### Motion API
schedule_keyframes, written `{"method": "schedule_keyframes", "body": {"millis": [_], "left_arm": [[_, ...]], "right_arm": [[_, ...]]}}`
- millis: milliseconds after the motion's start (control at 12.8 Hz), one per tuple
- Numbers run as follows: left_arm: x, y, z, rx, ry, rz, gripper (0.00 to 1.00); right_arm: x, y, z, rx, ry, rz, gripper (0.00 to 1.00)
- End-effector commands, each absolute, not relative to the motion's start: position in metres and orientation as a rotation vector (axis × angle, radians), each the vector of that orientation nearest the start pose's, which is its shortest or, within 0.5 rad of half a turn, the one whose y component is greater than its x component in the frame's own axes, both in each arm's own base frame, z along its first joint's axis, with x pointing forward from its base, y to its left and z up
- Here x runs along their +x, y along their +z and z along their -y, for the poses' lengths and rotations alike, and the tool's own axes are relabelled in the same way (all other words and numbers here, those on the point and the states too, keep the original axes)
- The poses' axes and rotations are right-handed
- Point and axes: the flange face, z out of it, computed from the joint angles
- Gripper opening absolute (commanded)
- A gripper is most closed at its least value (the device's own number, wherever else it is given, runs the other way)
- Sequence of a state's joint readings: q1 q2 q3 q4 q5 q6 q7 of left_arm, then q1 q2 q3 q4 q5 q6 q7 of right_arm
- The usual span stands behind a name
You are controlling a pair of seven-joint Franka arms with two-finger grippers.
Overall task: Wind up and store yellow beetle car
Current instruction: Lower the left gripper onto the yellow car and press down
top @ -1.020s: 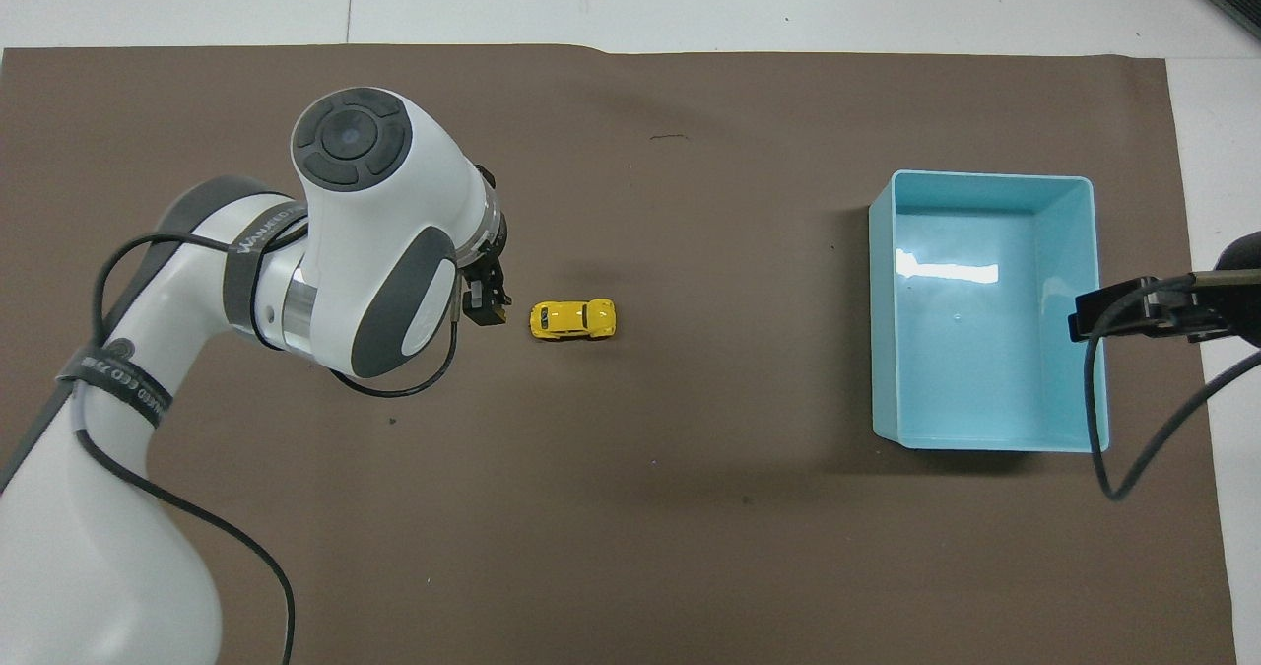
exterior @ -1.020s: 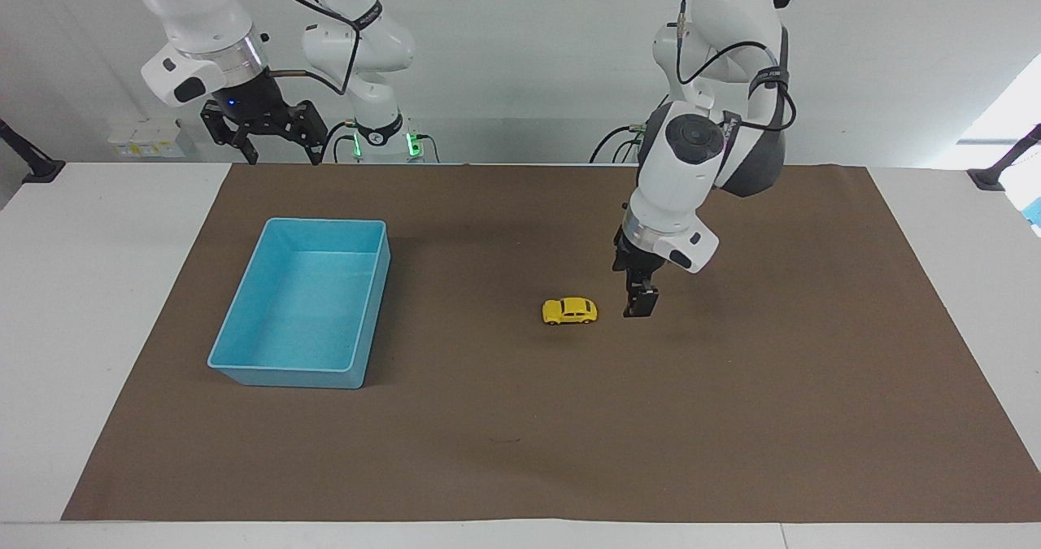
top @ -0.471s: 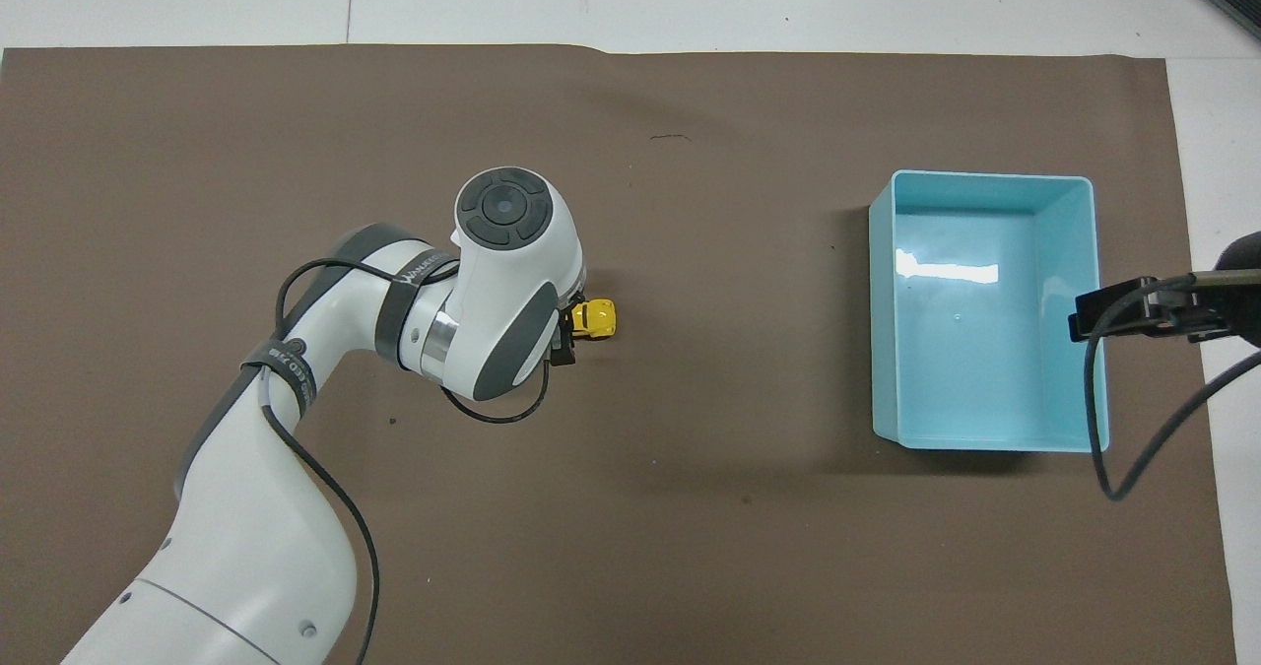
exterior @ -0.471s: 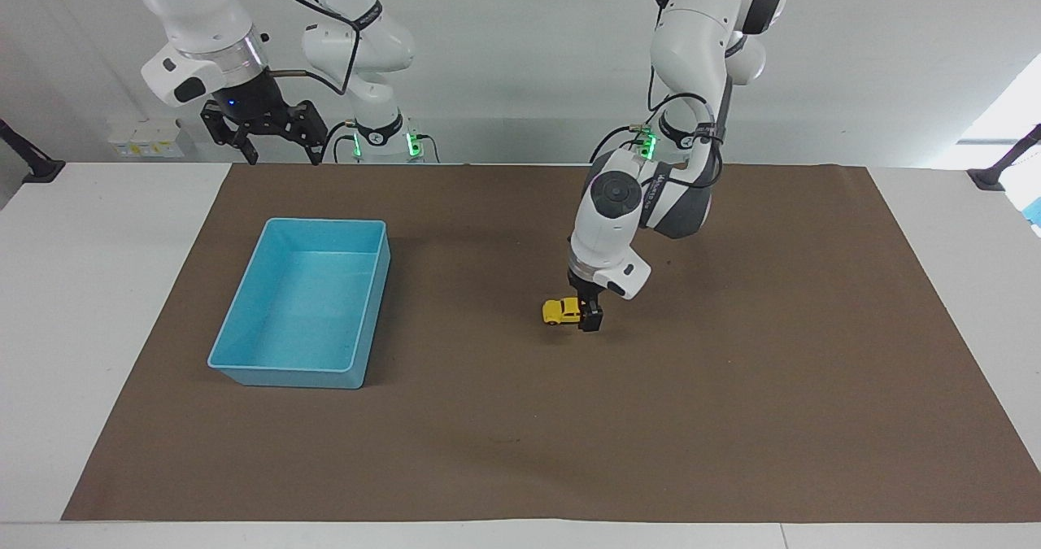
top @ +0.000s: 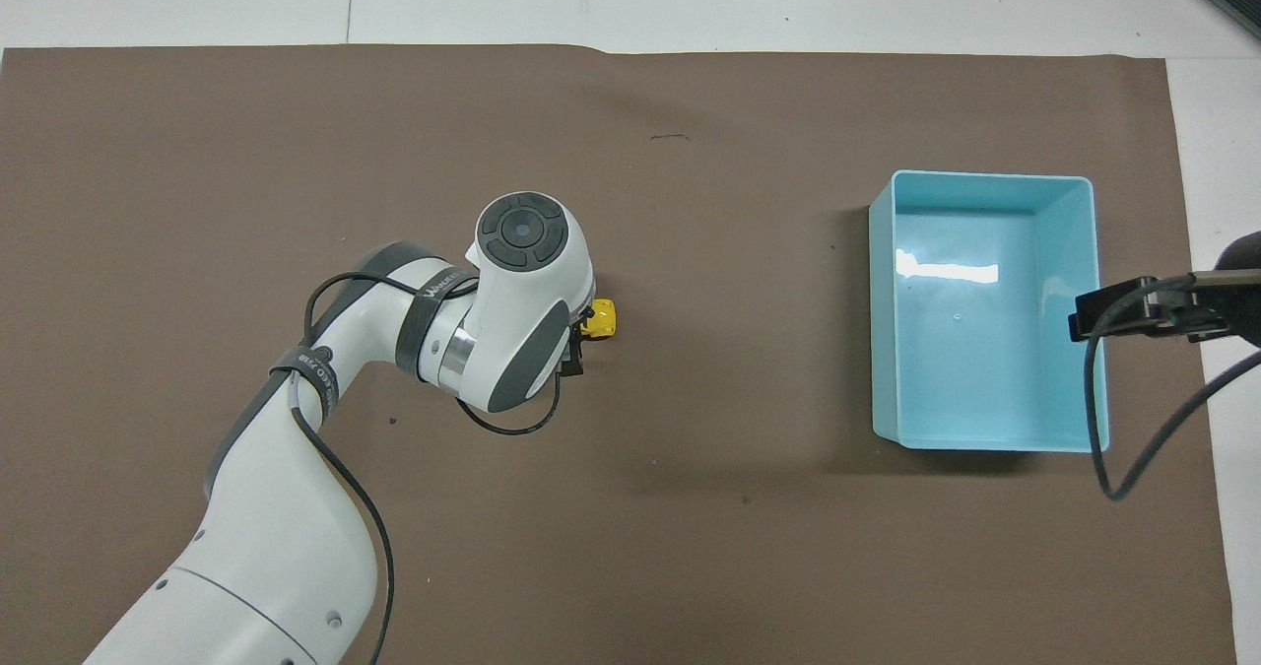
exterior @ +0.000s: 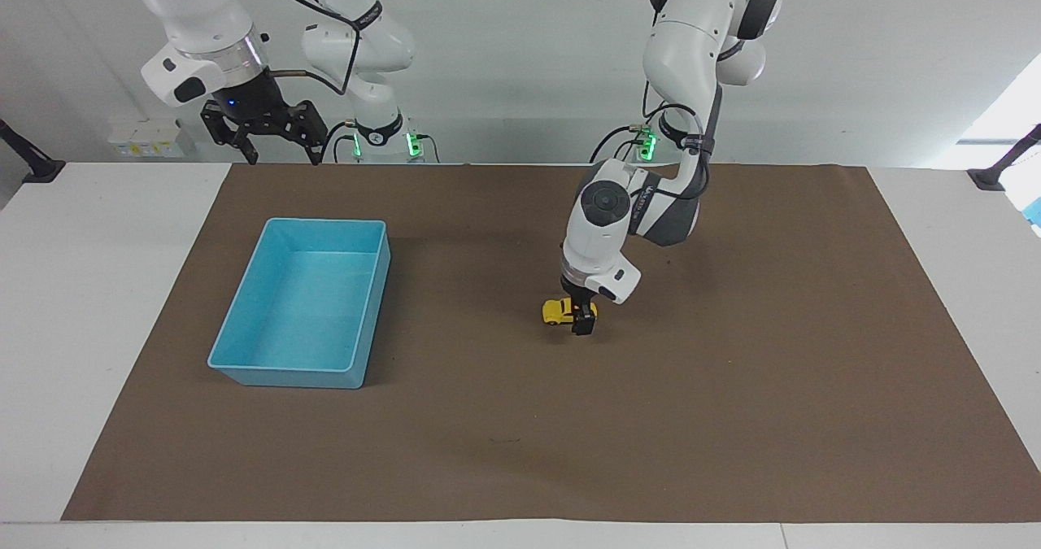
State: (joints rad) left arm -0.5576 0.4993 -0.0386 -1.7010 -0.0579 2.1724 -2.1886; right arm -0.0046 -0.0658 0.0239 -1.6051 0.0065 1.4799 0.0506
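The yellow beetle car (exterior: 557,311) stands on the brown mat (exterior: 732,386) near the table's middle. My left gripper (exterior: 581,318) is down at mat level over the car's end toward the left arm's base, open, with one finger (exterior: 582,323) showing in front of the car body. In the overhead view the left wrist covers most of the car (top: 602,320), and only its end toward the bin shows beside the left gripper (top: 579,340). My right gripper (exterior: 272,144) waits open, high over the mat's edge by the right arm's base.
A light blue bin (exterior: 285,376) stands with nothing in it toward the right arm's end of the table, its wall (top: 887,330) well apart from the car. In the overhead view the right gripper (top: 1148,312) hangs over the bin's rim. White table surrounds the mat.
My left gripper came down from beside the car and slid sideways over it, so its fingers now stand around the car. The car and the right arm have not moved.
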Motion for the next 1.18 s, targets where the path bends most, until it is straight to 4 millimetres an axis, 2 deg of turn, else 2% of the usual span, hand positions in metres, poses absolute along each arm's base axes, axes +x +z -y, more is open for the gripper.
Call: {"method": "schedule_keyframes", "body": {"millis": [0, 549, 784, 941, 1020, 1098], "left_arm": [[0.5453, 0.3068, 0.3720, 2.154, -0.078, -2.303, 1.00], [0.5477, 0.3164, 0.3723, 2.172, -0.072, -2.305, 1.00], [0.5474, 0.3165, 0.3732, 2.172, -0.072, -2.303, 0.71], [0.5473, 0.3161, 0.3731, 2.180, -0.072, -2.293, 0.37], [0.5468, 0.3153, 0.3728, 2.184, -0.073, -2.293, 0.25], [0.5461, 0.3136, 0.3711, 2.185, -0.074, -2.298, 0.19]], "right_arm": [[0.5252, 0.6369, -0.0101, -3.122, 0.085, -0.075, 1.00], [0.5252, 0.6369, -0.0101, -3.122, 0.085, -0.075, 1.00], [0.5252, 0.6369, -0.0101, -3.122, 0.085, -0.075, 1.00], [0.5252, 0.6369, -0.0101, -3.122, 0.085, -0.075, 1.00], [0.5252, 0.6369, -0.0101, -3.122, 0.085, -0.075, 1.00], [0.5252, 0.6369, -0.0101, -3.122, 0.085, -0.075, 1.00]]}}
